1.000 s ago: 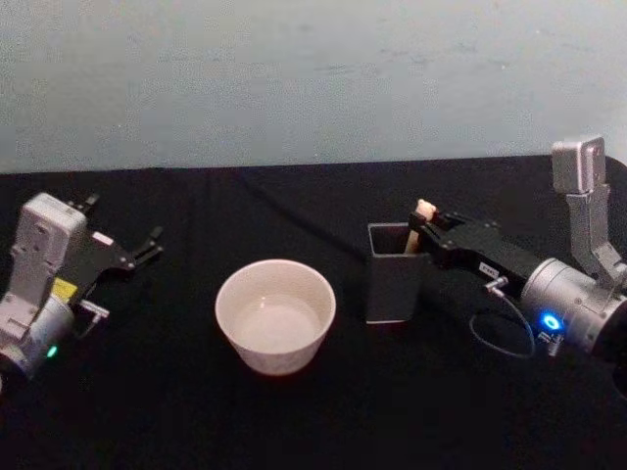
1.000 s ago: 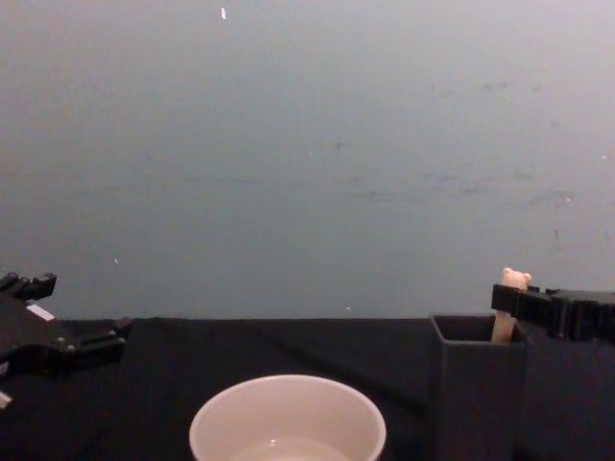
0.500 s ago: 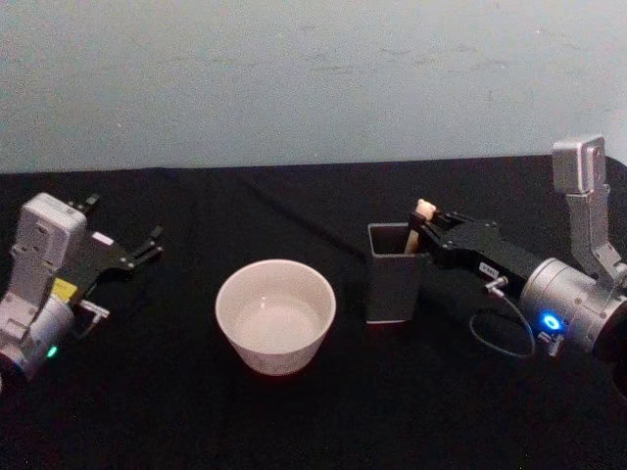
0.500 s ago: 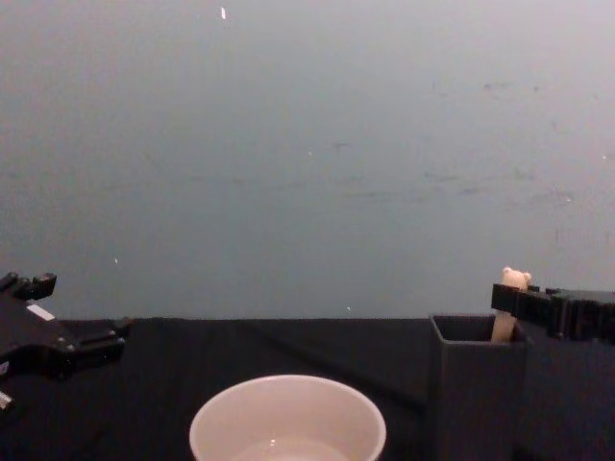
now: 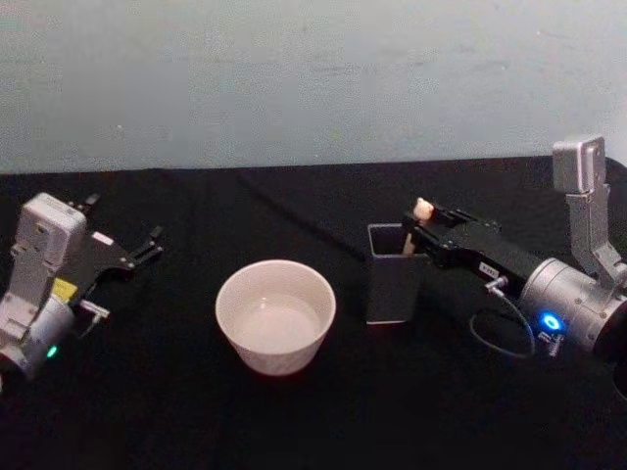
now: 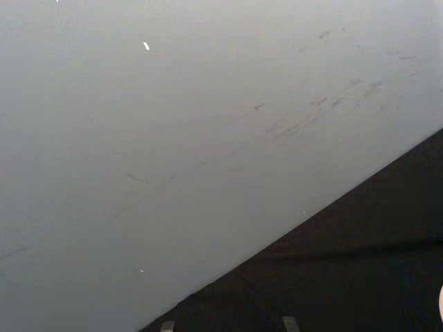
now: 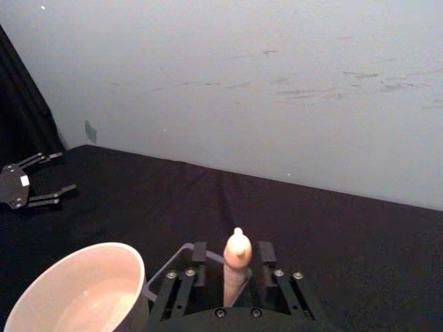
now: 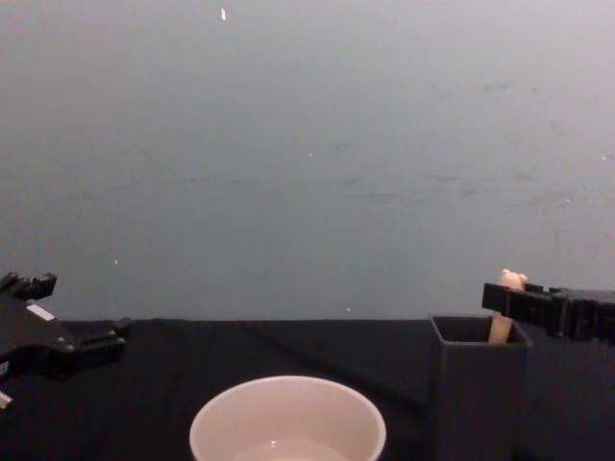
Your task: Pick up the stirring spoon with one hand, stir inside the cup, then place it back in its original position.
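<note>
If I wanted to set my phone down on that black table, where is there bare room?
Bare black cloth lies between the parked left gripper and the cup, along the near edge in front of the cup, and behind it toward the wall. It is crowded at the holder, where the right gripper flanks the stirring spoon.

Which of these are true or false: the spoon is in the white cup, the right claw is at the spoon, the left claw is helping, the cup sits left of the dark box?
1. The stirring spoon is in the cup. False: it stands in the dark holder.
2. The right gripper is around the spoon's handle. True.
3. The left gripper is touching the cup. False: it rests apart, open, at the table's left.
4. The cup sits left of the holder. True.
</note>
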You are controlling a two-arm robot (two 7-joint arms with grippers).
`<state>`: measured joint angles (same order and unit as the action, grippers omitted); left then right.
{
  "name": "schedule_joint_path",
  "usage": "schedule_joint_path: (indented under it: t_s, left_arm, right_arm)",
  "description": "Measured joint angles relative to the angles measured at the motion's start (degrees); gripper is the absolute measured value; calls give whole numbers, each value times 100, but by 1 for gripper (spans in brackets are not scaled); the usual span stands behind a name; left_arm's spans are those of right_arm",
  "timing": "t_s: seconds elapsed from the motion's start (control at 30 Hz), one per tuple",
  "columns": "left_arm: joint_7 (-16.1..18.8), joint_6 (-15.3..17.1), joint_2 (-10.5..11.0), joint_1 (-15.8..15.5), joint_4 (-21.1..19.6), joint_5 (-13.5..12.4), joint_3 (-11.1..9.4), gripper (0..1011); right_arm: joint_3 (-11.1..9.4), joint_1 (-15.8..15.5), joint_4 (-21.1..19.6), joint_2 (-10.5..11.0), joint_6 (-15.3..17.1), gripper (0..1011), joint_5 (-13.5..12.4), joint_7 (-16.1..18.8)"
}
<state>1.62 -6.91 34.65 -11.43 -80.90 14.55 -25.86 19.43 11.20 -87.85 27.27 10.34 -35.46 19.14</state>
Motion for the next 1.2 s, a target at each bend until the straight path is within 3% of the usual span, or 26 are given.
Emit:
schedule_joint_path:
  t_s: [0.53, 0.67, 0.8, 0.97, 1.17, 1.2]
  left_arm:
    - [0, 0, 0, 0, 0, 0, 0, 1001]
    - [0, 0, 0, 0, 0, 0, 0, 1001]
    - [0, 0, 0, 0, 0, 0, 0, 1001]
    - [0, 0, 0, 0, 0, 0, 0, 1001]
    - [0, 0, 0, 0, 0, 0, 0, 1001]
    - [0, 0, 0, 0, 0, 0, 0, 1001]
  right_arm:
    - [0, 0, 0, 0, 0, 933, 0, 0]
    - [0, 0, 0, 0, 1, 1002, 0, 0]
    - [1, 0, -1, 0, -2, 1003, 7, -2]
    - [-6, 38, -64, -94, -191, 1002, 234, -172]
    - [-88, 97, -215, -382, -840, 1003, 1025, -918]
    - [-88, 97, -215, -382, -840, 1003, 1025, -918]
